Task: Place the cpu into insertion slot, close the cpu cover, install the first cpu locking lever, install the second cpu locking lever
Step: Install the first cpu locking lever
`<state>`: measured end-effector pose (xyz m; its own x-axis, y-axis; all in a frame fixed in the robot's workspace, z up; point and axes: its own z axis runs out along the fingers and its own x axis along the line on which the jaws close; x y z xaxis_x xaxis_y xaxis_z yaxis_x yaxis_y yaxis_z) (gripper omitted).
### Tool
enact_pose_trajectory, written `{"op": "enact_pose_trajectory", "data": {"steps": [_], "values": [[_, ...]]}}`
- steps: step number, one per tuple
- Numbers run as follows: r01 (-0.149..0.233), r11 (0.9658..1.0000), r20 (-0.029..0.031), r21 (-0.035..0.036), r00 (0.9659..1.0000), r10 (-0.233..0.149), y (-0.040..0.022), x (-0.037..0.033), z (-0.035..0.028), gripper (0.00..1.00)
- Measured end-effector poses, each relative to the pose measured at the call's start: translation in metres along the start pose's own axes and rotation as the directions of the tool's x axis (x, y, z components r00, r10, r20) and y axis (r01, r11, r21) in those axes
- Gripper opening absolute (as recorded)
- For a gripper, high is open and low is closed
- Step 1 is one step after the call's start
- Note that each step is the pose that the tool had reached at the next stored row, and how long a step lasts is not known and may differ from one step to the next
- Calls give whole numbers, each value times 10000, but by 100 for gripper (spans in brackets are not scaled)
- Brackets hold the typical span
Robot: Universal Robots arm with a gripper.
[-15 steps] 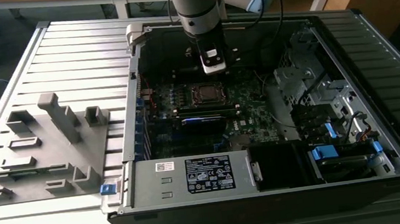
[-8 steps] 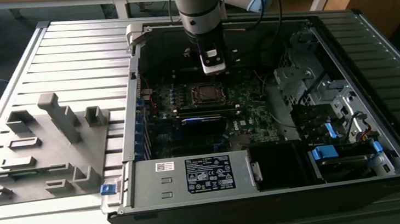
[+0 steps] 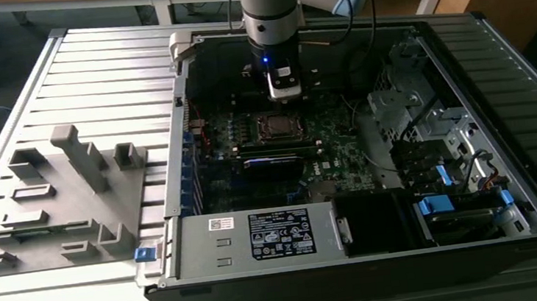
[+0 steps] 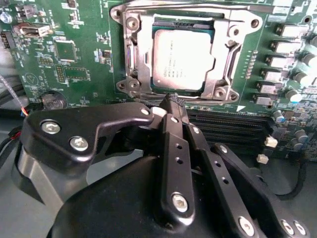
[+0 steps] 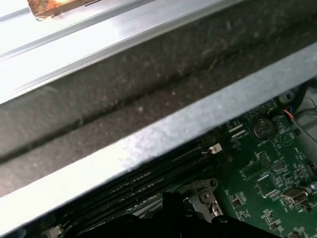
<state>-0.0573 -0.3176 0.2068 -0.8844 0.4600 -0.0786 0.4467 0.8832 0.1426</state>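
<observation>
The cpu (image 4: 181, 59), a flat grey square chip, lies seated in the insertion slot (image 4: 183, 23). The shiny silver cpu cover (image 4: 225, 59) lies flat over it, and the chip shows through the cover's window. A thin silver lever rod (image 4: 198, 7) runs along one edge of the socket frame. My gripper (image 4: 171, 100) hovers just beside the socket edge, its black fingers (image 4: 174, 148) pressed together with nothing between them. In the exterior view the gripper (image 3: 285, 93) hangs inside the open computer case, just behind the insertion slot (image 3: 276, 125).
Black memory slots (image 4: 233, 126) run beside the socket, right under the fingertips. A memory stick (image 3: 275, 160) sits near the socket. The white-labelled metal box (image 3: 257, 236) fills the case front. A grey fixture tray (image 3: 57, 200) lies at the exterior view's left. The case wall (image 5: 148, 89) is close by.
</observation>
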Motion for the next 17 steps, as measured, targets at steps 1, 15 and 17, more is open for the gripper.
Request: {"op": "enact_pose_trajectory", "data": {"steps": [1, 15, 17], "values": [[0, 10000, -1, 0, 10000, 0, 0, 0, 0, 11], [376, 9992, -3, 106, 9993, -376, 12, -13, -58, 11], [573, 9983, -12, 145, 9984, -573, 13, -13, -54, 11]]}}
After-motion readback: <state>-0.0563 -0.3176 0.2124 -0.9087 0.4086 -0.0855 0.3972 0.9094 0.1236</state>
